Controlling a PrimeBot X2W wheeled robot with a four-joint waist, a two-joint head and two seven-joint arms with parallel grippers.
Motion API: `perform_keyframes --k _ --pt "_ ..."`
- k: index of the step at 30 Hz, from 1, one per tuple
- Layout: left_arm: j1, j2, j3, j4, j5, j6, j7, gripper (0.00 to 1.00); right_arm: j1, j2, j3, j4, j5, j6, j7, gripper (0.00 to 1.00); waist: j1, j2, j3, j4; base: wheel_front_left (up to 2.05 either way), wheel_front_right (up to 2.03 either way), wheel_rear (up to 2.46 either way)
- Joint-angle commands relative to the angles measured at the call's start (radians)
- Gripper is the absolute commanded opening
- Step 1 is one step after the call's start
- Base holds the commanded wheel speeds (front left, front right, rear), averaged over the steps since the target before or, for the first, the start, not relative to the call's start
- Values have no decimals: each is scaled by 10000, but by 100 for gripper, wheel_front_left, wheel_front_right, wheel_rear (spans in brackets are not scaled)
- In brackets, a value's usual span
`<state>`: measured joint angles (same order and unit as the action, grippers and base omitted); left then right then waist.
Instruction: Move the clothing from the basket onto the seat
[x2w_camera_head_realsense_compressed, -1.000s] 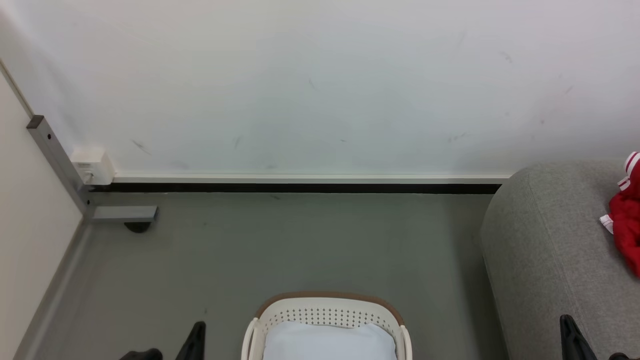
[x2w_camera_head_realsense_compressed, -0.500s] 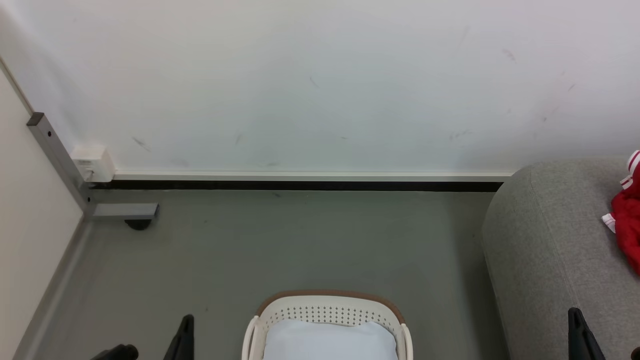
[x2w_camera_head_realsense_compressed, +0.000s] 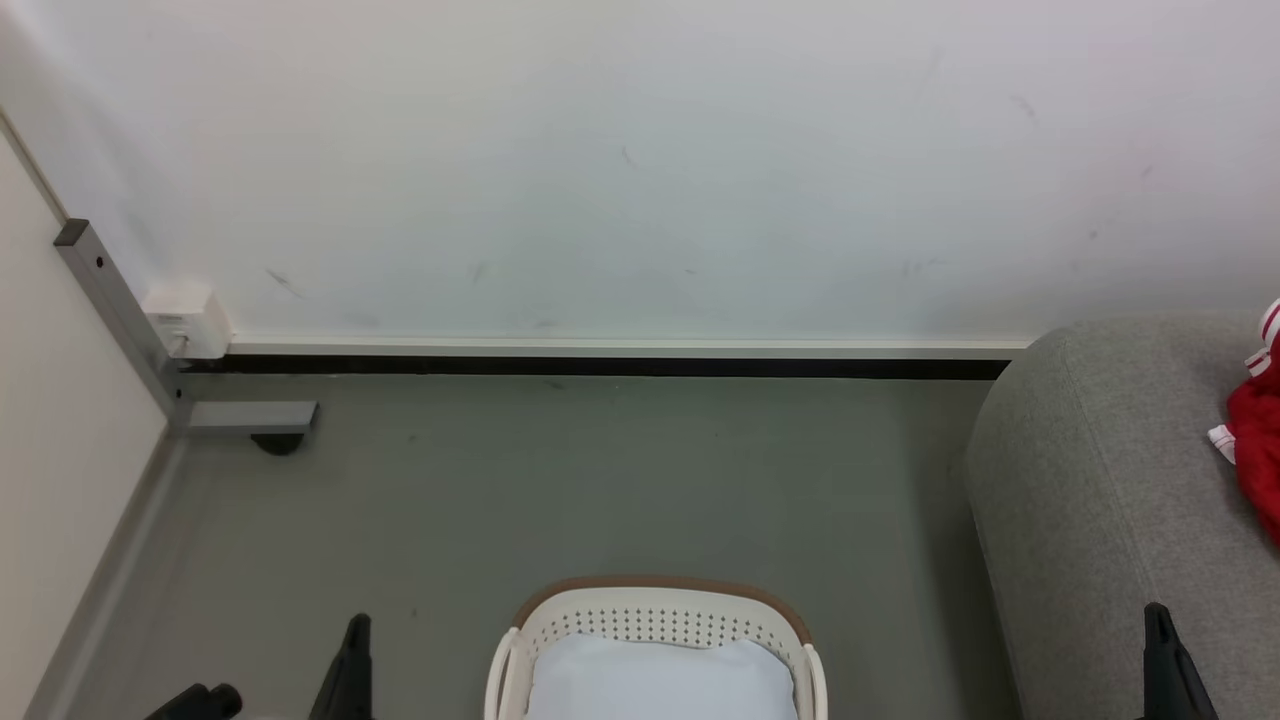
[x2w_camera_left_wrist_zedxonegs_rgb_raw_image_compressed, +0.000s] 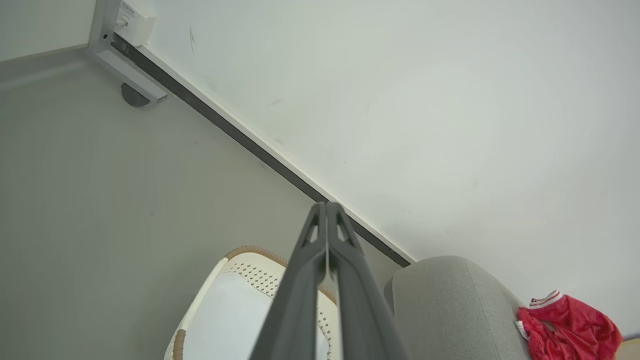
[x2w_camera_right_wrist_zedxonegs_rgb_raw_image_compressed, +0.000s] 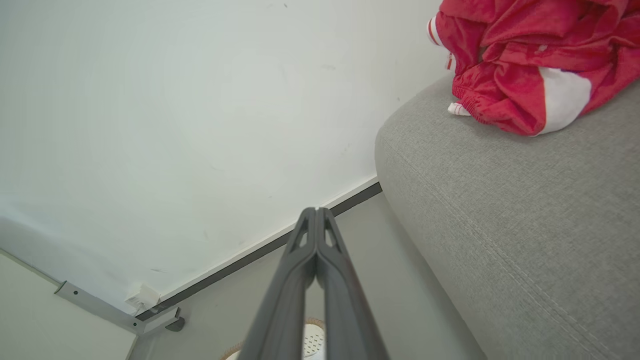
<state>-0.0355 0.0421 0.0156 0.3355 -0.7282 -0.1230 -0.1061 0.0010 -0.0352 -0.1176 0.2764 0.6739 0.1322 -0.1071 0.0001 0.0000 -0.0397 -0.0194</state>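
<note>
The red clothing (x2w_camera_head_realsense_compressed: 1258, 450) with white trim lies crumpled on the grey seat (x2w_camera_head_realsense_compressed: 1090, 500) at the right edge of the head view; the clothing (x2w_camera_right_wrist_zedxonegs_rgb_raw_image_compressed: 525, 65) on the seat (x2w_camera_right_wrist_zedxonegs_rgb_raw_image_compressed: 525, 225) is large in the right wrist view. The cream basket (x2w_camera_head_realsense_compressed: 655, 615) with its brown rim stands on the floor at the bottom centre, holding a pale white-blue liner (x2w_camera_head_realsense_compressed: 655, 680). My left gripper (x2w_camera_left_wrist_zedxonegs_rgb_raw_image_compressed: 326, 205) is shut with nothing in it, left of the basket (x2w_camera_left_wrist_zedxonegs_rgb_raw_image_compressed: 250, 260). My right gripper (x2w_camera_right_wrist_zedxonegs_rgb_raw_image_compressed: 316, 210) is shut and empty, over the seat's near left part, well short of the clothing.
A white wall with a dark baseboard (x2w_camera_head_realsense_compressed: 600, 367) runs behind the grey floor (x2w_camera_head_realsense_compressed: 560, 490). A grey metal frame leg with a foot (x2w_camera_head_realsense_compressed: 250, 420) and a white box (x2w_camera_head_realsense_compressed: 185, 320) stand at the back left beside a pale panel.
Both grippers have risen slightly and drifted outward in the head view. The head view has shifted slightly, with the wall and basket sitting a little higher.
</note>
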Motion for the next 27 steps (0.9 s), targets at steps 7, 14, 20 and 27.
perform_keyframes --k 7,14,20,27 --pt "-316 60 151 -262 -1203 -38 266 0 -367 -123 -3 -178 1227 -9 266 0 -1 0 34 16 0 0 0" --pt "-370 67 257 -346 -2108 -46 495 0 -461 -133 0 -197 2175 -11 495 0 -1 0 67 31 0 0 0" --pt "-421 73 334 -413 -2836 -51 684 0 -546 -141 3 -216 2948 -12 682 0 -1 0 96 44 0 0 0" --pt "-471 79 419 -482 -3607 -58 884 0 -616 -150 6 -228 3801 -14 884 0 -1 0 129 59 0 0 0"
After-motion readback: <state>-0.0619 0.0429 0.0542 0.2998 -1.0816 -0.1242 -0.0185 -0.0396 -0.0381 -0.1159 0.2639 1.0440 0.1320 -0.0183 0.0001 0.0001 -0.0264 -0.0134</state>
